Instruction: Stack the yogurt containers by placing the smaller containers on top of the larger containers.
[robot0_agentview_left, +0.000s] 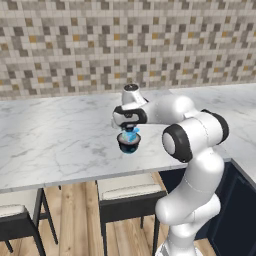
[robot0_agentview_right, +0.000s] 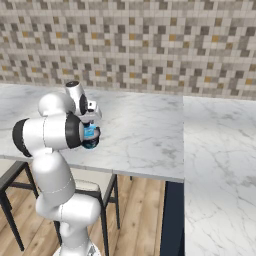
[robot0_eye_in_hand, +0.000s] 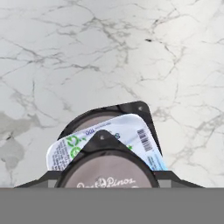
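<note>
Nearest, hand view: the tiny dark cup (robot0_eye_in_hand: 107, 171) sits at the bottom of the view, its pale grey-pink lid with white script facing the camera
Beneath it: the light-blue container (robot0_eye_in_hand: 131, 135), white-marked with a barcode and green print, lies tilted under the cup and over the wide dark tub (robot0_eye_in_hand: 94, 119)
Tub: its rim shows as a dark arc behind the other two, resting on the marble counter (robot0_eye_in_hand: 65, 52)
Left base view, left side: dark chairs (robot0_agentview_left: 125, 200) with pale seats stand under the counter edge
Stack: the three containers are piled together near the counter's front edge, tub (robot0_agentview_left: 129, 145) lowest, blue container (robot0_agentview_left: 131, 134) above
Gripper: the gripper (robot0_agentview_left: 129, 126) hangs directly over the stack; whether its fingers are spread or closed, I cannot tell
Right: mosaic tile wall (robot0_agentview_left: 200, 45) behind the counter
</note>
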